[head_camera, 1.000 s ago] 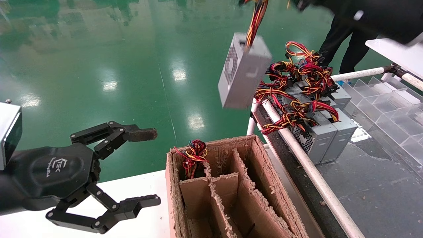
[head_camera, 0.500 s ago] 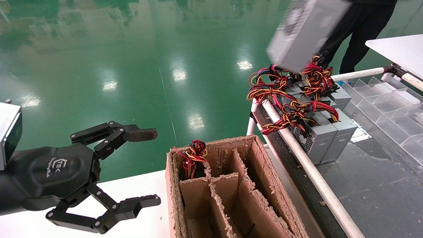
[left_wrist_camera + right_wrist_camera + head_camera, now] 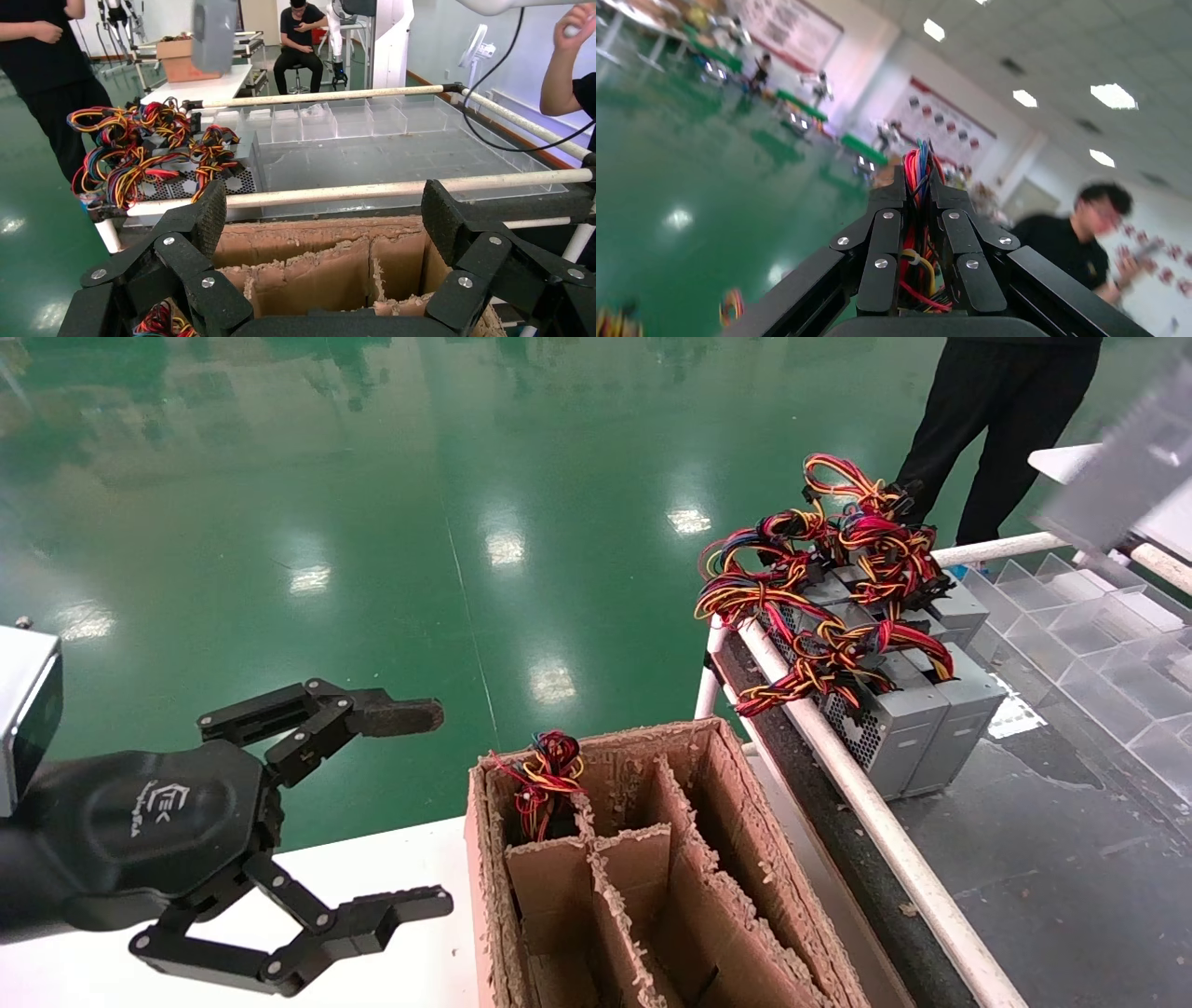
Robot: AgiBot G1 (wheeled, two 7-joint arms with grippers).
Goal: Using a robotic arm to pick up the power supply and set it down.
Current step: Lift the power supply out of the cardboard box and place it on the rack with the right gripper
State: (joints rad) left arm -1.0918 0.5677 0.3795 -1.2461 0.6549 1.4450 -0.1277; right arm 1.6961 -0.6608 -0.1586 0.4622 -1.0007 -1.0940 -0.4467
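Nearest to us, the left end effector [image 3: 424, 808] hangs parked over the white tabletop [image 3: 391, 864] at near left, fingers spread wide, nothing between them; one fingertip carries a brownish pad. Just right of it we see one cardboard box [image 3: 708, 933] with dividers; we count one wire bundle [image 3: 545, 780] poking from its far-left cell, the other visible cells look empty, and the near end is cut off by the frame.

Right of the box, one white rail [image 3: 866, 803] edges a grey tray surface holding a cluster of grey supply units [image 3: 917, 714] under tangled red, yellow, orange and blue wires; we make out roughly four or five, but the wires hide the exact count. Clear plastic bins [image 3: 1080, 617] sit farther right.

The right end effector [image 3: 916, 200], seen only in the right wrist view, is clamped on a bunch of coloured wires. The power supply [image 3: 1113, 477] shows as a grey blurred box in the air at far right, top edge, partly cut off; its body is hard to make out. It also shows high in the left wrist view [image 3: 214, 31].

One standing person [image 3: 1001, 426] is at far right, cut off above the waist.
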